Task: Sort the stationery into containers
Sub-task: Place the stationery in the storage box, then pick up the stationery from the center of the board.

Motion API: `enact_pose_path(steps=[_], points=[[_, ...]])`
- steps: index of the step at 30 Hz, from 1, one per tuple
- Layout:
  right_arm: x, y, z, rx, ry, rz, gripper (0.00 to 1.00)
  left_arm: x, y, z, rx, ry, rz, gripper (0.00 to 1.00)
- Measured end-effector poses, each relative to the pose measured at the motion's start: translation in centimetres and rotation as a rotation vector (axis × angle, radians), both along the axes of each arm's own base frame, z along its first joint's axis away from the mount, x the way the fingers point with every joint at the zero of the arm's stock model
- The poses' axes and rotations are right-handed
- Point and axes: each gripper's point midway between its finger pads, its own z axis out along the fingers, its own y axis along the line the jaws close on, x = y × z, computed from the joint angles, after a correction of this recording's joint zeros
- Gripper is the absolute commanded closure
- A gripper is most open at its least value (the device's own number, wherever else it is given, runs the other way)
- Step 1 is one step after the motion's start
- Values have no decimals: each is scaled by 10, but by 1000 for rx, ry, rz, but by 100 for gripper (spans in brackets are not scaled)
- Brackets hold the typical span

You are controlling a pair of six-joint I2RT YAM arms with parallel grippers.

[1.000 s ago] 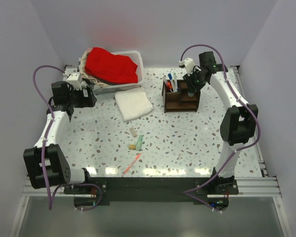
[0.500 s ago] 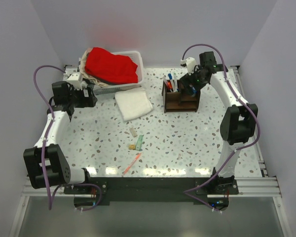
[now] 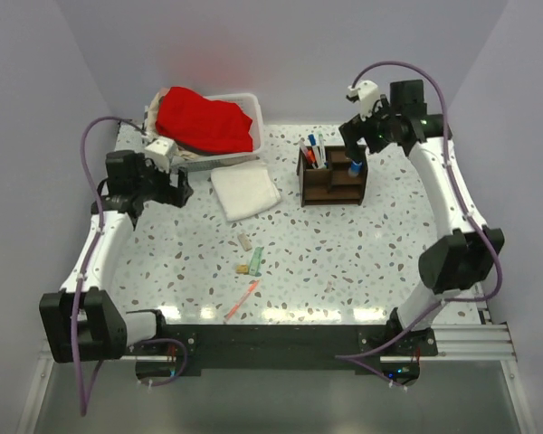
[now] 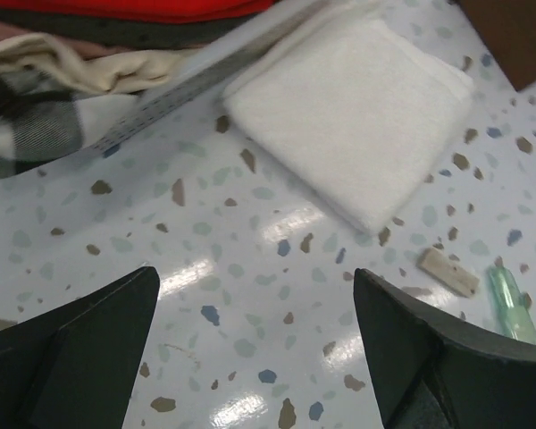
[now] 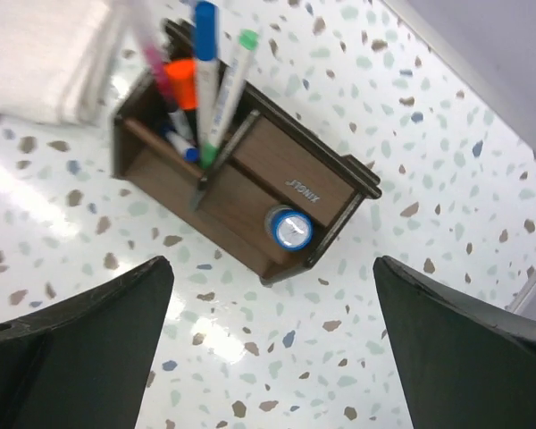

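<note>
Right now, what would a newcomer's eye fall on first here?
The bright red cloth heaped in the white basket, left of centre, strikes first. Next, the dark wooden organizer just right of centre, coloured pens standing in it and a blue bottle in its end compartment, the right pincer open above it.

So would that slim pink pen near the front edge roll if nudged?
Probably: the pink pen looks thin, likely round, and lies flat on a glossy table, so a sideways push may roll it. It looks light, so lifting should be easy, though something so slim could slip out of a grip.
</note>
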Motion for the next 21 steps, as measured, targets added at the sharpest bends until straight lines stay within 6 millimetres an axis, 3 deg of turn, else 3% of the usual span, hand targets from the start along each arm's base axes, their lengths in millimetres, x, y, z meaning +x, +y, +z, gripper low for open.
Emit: enact_pose_path(steps=[3,6,8,11,14,16,21], points=[[-33,12,35,74,-80,80,1,-27,-41,9,69,-29,-216,4],[-66,26,40,146,-82,162,1,-61,-76,15,128,-54,-430,4],[-84,39,28,196,-38,225,1,-79,-91,12,155,-48,-533,0],[-111,62,-11,224,76,337,1,-105,-116,-4,181,18,-665,1],[-156,89,-58,179,204,473,1,-127,-136,-23,184,100,-757,3],[-190,104,-78,143,252,577,2,-135,-141,-33,172,150,-759,5],[-231,97,-81,100,208,667,9,-136,-142,-48,115,252,-665,17]])
